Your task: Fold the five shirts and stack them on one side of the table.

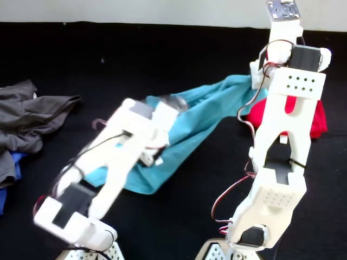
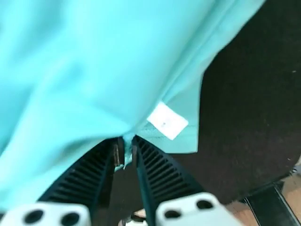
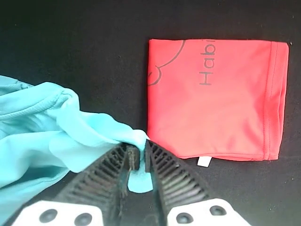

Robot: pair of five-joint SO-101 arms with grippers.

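Note:
A teal shirt hangs stretched between the two arms over the black table. My left gripper is shut on one edge of the teal shirt, close to its white label. My right gripper is shut on a bunched corner of the teal shirt, right beside a folded red shirt lying flat. From the high view the red shirt sits at the right, partly hidden behind the right arm. A heap of grey shirts with some blue cloth lies at the left edge.
The black tabletop stretches open at the back and in the middle front. Red and black cables hang by the right arm's base. A table edge and lighter floor show past the cloth in the left wrist view.

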